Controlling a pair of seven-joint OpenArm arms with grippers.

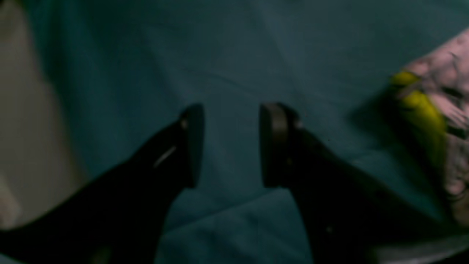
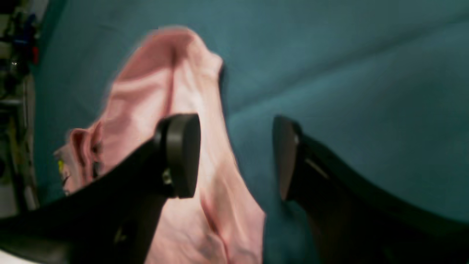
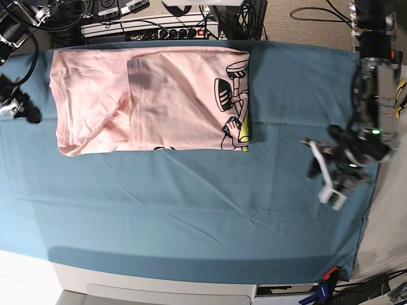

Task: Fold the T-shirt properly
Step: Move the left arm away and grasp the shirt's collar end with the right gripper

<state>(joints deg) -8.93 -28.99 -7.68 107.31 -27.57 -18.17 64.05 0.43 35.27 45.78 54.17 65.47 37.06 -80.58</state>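
Near the front-right of the teal cloth [image 3: 191, 216], the left gripper [image 3: 321, 171] hangs released, empty. Further back-left lies the T-shirt [image 3: 146, 101], long axis sideways; the right gripper [image 2: 236, 156], also spread empty, looks nearer.

T-shirt [image 3: 152, 101]: soft pale pink cloth, matt, lightly creased, w/ flat black-yellow print. Table cloth [image 3: 191, 216]: teal woven fabric, matt, faint wrinkles under both pincers. Left gripper [image 1: 231, 146] & right gripper [image 2: 236, 157]: black plastic-looking fingers, smooth, dull sheen; pads matt. Left arm in base view: white & black hard parts.
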